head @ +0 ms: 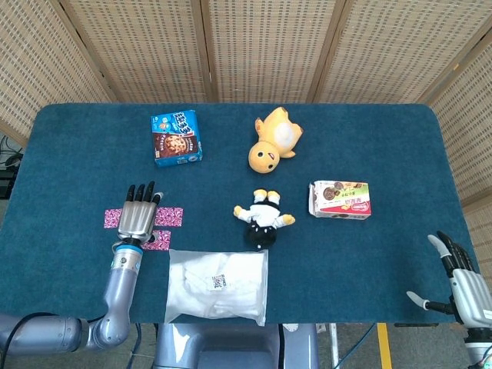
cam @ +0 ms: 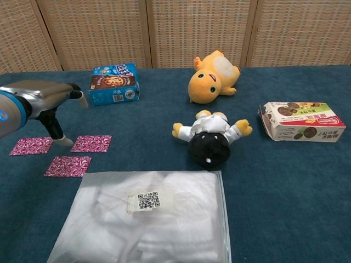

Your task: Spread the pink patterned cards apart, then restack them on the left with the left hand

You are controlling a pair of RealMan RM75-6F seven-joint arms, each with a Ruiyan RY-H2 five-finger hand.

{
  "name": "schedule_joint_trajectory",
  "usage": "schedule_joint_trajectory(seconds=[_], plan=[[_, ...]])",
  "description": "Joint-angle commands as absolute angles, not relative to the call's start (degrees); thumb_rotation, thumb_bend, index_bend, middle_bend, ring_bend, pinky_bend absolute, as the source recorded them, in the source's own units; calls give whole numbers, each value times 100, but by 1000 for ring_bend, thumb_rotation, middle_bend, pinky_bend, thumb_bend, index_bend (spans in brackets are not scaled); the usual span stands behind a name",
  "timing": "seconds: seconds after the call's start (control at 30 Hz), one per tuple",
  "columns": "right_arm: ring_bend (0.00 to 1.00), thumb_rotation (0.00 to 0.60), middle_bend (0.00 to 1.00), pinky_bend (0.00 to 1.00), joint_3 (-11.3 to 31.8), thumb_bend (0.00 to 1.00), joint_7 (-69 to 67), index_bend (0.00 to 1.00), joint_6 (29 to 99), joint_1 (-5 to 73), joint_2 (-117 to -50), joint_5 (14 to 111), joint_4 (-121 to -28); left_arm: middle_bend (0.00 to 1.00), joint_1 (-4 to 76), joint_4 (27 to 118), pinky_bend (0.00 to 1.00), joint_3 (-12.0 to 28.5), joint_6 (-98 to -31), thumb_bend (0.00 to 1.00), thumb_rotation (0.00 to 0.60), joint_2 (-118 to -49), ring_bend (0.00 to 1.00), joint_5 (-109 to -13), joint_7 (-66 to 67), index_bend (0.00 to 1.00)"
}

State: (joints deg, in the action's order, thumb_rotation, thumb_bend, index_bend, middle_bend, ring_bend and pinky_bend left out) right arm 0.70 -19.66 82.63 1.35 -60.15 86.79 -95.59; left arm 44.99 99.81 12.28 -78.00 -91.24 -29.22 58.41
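Three pink patterned cards lie apart on the blue cloth at the left: one at the far left (head: pixel 112 219) (cam: pixel 31 146), one to its right (head: pixel 171 217) (cam: pixel 91 143), and one nearer the front (head: pixel 161 241) (cam: pixel 68 166). My left hand (head: pixel 138 213) (cam: pixel 45 97) hovers over them with its fingers stretched out and holding nothing; in the chest view its thumb points down between the two far cards. My right hand (head: pixel 461 278) stays at the table's front right corner, fingers spread and empty.
A clear plastic bag (head: pixel 217 285) lies just right of the near card. Further off are a blue cookie box (head: pixel 177 137), a yellow plush (head: pixel 273 140), a black-and-white doll (head: pixel 263 218) and a snack box (head: pixel 340 199).
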Motion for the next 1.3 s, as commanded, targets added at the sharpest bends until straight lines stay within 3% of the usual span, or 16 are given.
schedule_joint_trajectory(seconds=[0.03, 0.73, 1.3], plan=[[0, 600, 0, 0, 73, 106, -1970, 43, 8207, 156, -6028, 8642, -9540, 0, 4643, 9691, 0, 1336, -7695, 198, 600, -9295, 0, -2714, 5945, 237], [0, 600, 0, 0, 109, 105, -1915, 43, 7976, 236, -6104, 8455, -9451, 0, 5105, 9024, 0, 1692, -7298, 206, 600, -9541, 0, -1844, 6232, 246], [0, 600, 0, 0, 136, 106, -2021, 43, 7877, 266, -6116, 8373, -9372, 0, 5309, 8440, 0, 1554, -7135, 216, 600, -9888, 0, -1551, 6375, 256]])
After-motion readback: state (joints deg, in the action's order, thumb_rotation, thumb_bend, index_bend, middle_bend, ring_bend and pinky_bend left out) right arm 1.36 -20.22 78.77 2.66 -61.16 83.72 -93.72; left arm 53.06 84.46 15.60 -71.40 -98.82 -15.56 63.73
